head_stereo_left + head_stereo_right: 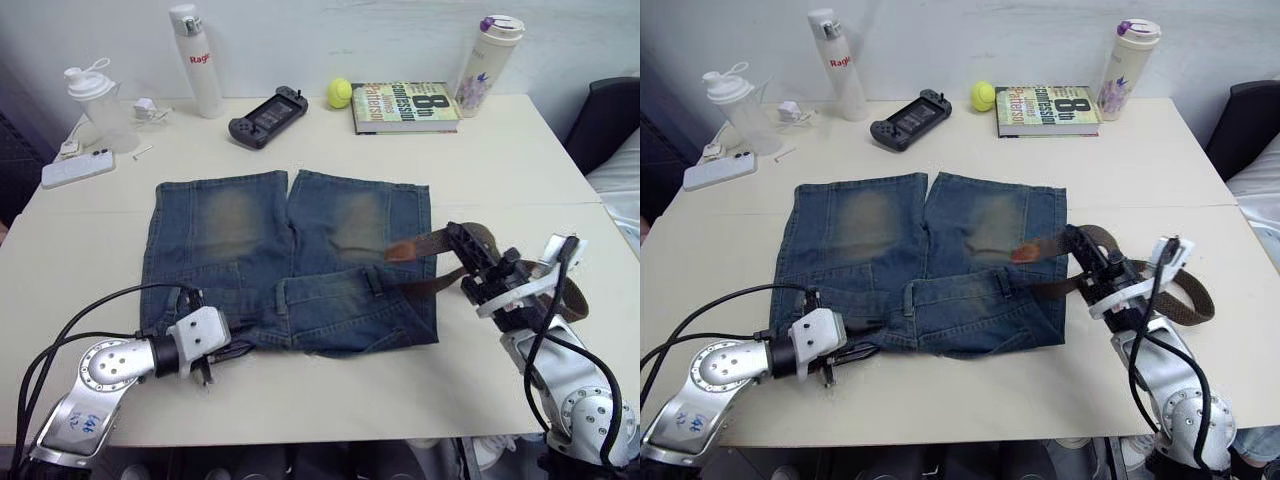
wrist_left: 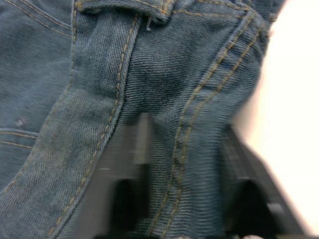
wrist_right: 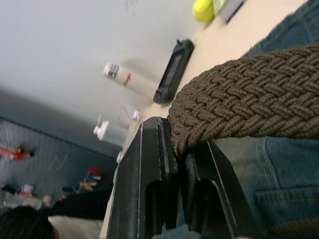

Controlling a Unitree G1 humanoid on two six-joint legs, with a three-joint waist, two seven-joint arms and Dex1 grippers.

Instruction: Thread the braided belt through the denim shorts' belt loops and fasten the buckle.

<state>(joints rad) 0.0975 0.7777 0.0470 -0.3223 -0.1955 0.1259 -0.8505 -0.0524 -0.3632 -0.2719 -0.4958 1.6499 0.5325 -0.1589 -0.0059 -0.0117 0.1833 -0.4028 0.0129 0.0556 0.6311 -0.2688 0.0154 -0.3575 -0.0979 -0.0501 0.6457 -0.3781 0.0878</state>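
Two tools are seen at work over the shorts (image 1: 290,260), which are laid flat in the middle of the tabletop (image 1: 500,160) with the waistband turned toward the near edge. The left tool (image 2: 182,189) is held spread, its fingers (image 2: 127,164) set on either side of a fold of denim at the shorts' near edge, a little left of the middle. The right tool (image 3: 182,164) is pinched on the belt (image 1: 1120,262) beside the right side of the shorts; one end of the strap is lifted over the right leg, the rest is looped on the tabletop toward the right edge. Along the far edge a book (image 1: 405,106), a ball (image 1: 339,93) and bottles (image 1: 197,60) are lined up.
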